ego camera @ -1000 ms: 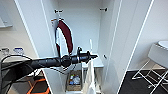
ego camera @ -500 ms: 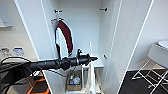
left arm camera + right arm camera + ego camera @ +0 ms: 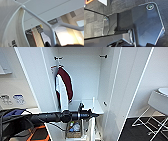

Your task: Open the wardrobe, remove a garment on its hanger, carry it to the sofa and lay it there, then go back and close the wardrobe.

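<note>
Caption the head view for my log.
Open white wardrobe, maroon jacket with white sleeves hanging inside, left arm's tool reaching in.

my left arm (image 3: 62,115) has dropped a little inside the wardrobe (image 3: 82,79), so its tip now sits slightly lower. the white hanger (image 3: 93,105) it carries has come with it. the head camera has shifted slightly too.

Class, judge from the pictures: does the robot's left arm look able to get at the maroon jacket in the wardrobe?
Probably within reach: the wardrobe stands open and the jacket hangs unobstructed near the left hand. But that hand seems occupied holding the white hanger.
</note>
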